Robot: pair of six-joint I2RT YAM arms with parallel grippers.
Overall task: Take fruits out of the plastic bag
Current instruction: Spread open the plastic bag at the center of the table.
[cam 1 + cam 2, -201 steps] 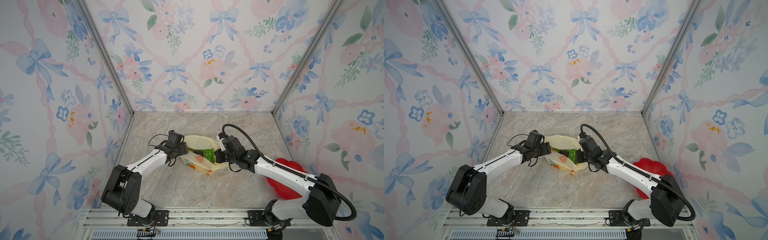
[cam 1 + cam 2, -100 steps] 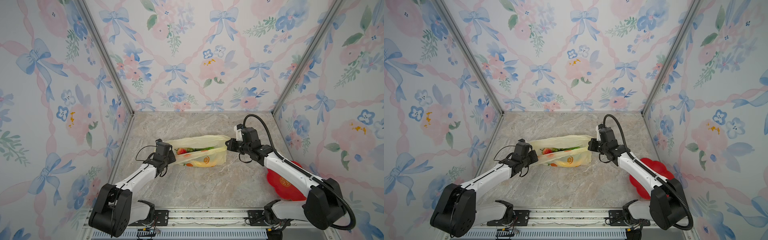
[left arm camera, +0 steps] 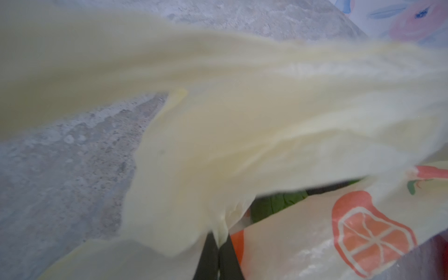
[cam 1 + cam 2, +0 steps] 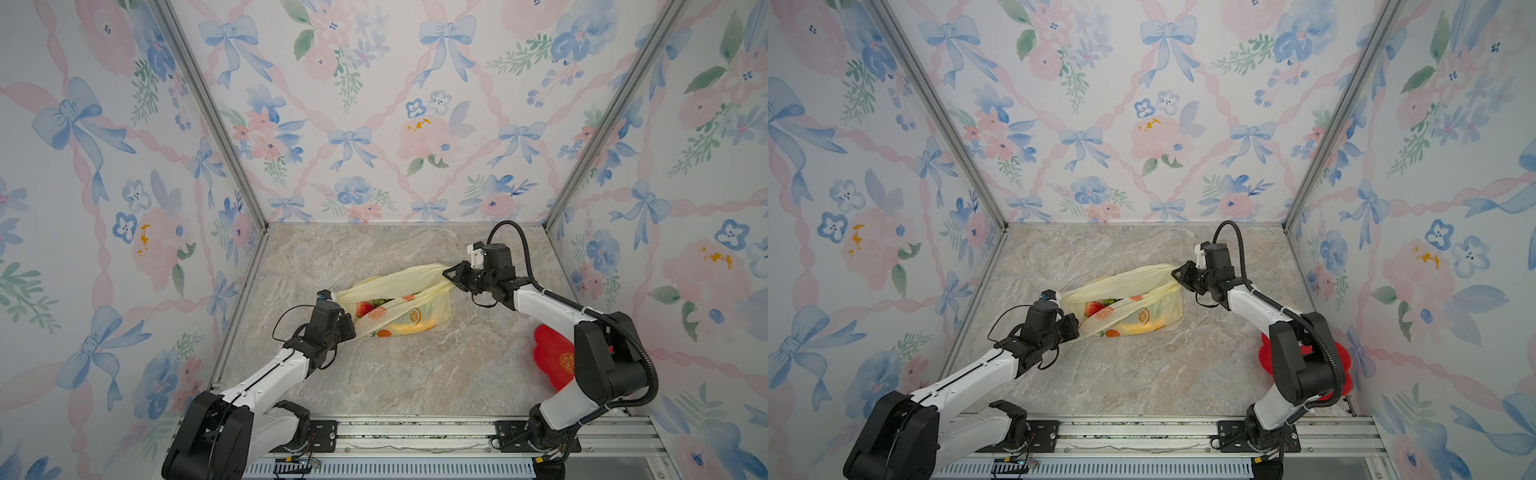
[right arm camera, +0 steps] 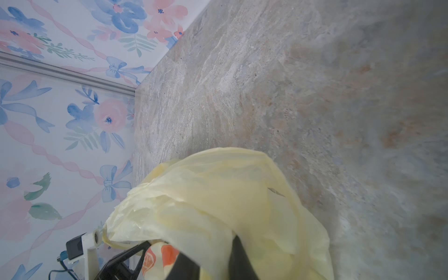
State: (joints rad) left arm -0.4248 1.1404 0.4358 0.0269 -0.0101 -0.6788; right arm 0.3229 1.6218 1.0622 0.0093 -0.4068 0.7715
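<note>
**Bag mouth drawn out between two arms**

Since a second ago, both arms have left the middle of the table (image 4: 395, 374) and moved apart. The plastic bag (image 4: 395, 284) now lies stretched on a slant between them, with its body resting on the table.

Hidden or unclear:
- Most fruits sit under the pale film. Only a red strawberry (image 4: 363, 308) and a green fruit (image 4: 378, 302) show through the mouth. A yellow shape (image 4: 411, 328) shows through the film, but its kind cannot be told.
- The left wrist view is blurred, and a dark green patch (image 3: 274, 206) is all that reads there.
- The red plate (image 4: 552, 357) is partly covered by the right arm.

Grippers:
- The left gripper (image 4: 351, 328) is at the near left end of the bag. Its black fingers (image 3: 218, 257) are pressed together on the bag film.
- The right gripper (image 4: 451, 276) is at the far right end. Its fingers (image 5: 186, 266) stand partly apart with film lying between and over them, and they do not close on it.
</note>
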